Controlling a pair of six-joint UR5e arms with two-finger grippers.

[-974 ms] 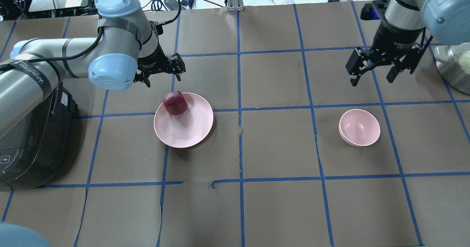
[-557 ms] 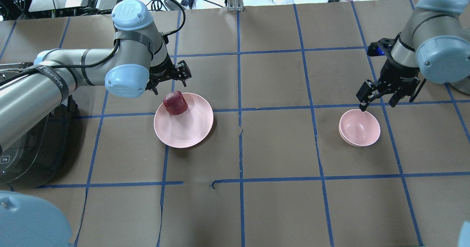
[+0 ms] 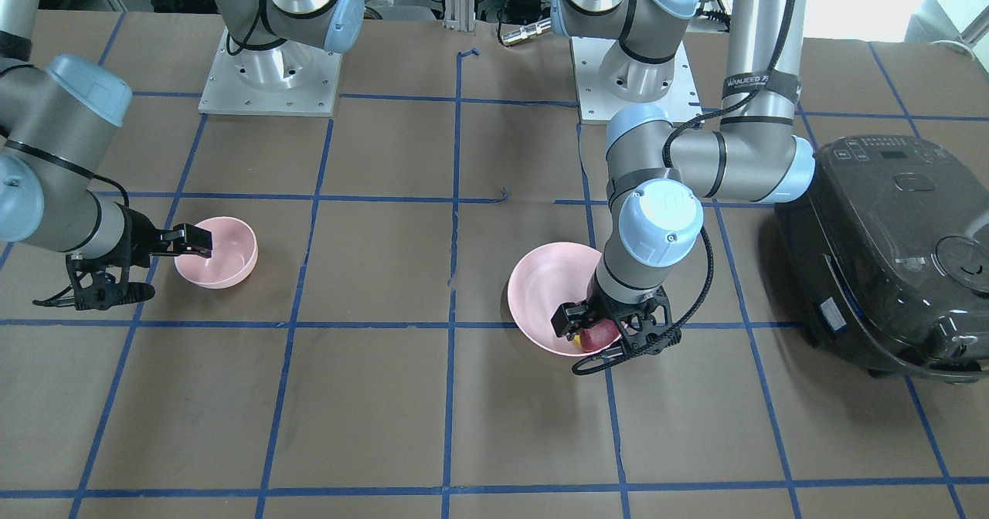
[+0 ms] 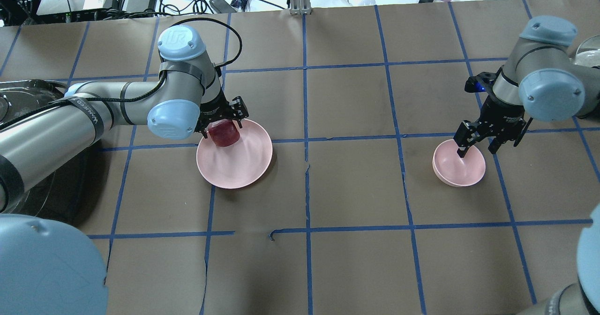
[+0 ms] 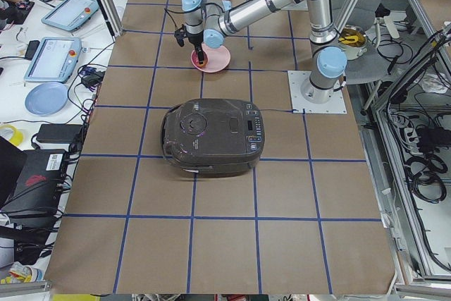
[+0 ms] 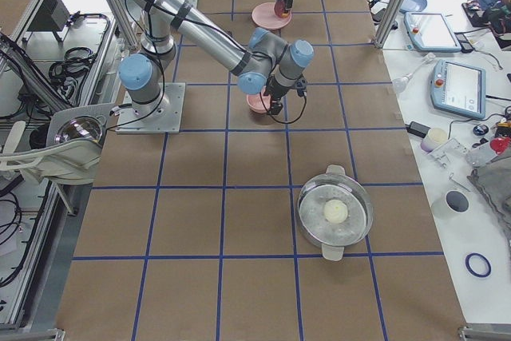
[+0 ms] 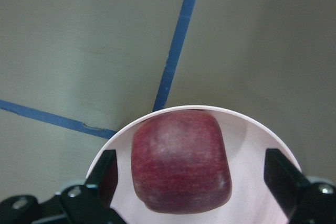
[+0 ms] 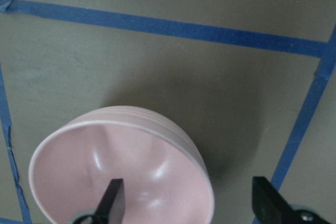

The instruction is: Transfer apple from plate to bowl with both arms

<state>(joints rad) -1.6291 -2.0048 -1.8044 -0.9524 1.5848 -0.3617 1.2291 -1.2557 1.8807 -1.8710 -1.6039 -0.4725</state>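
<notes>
The dark red apple (image 4: 225, 134) sits on the far left part of the wide pink plate (image 4: 239, 160). My left gripper (image 4: 220, 122) is open and down around the apple. In the left wrist view the fingers (image 7: 107, 177) stand either side of the apple (image 7: 181, 166) with gaps. The small pink bowl (image 4: 461, 167) is empty on the right. My right gripper (image 4: 477, 150) is open at the bowl's far rim, one finger (image 8: 111, 198) inside the bowl (image 8: 79, 161), the other outside it.
A black rice cooker (image 3: 888, 256) stands by the left arm's side of the table. A metal pot (image 6: 334, 212) with a white ball in it stands past the bowl on the right end. Blue tape lines grid the brown table (image 4: 351, 188).
Both arms have come down. The left gripper dropped from above to straddle the apple. The right gripper dropped to the bowl's rim, one finger now inside it.
</notes>
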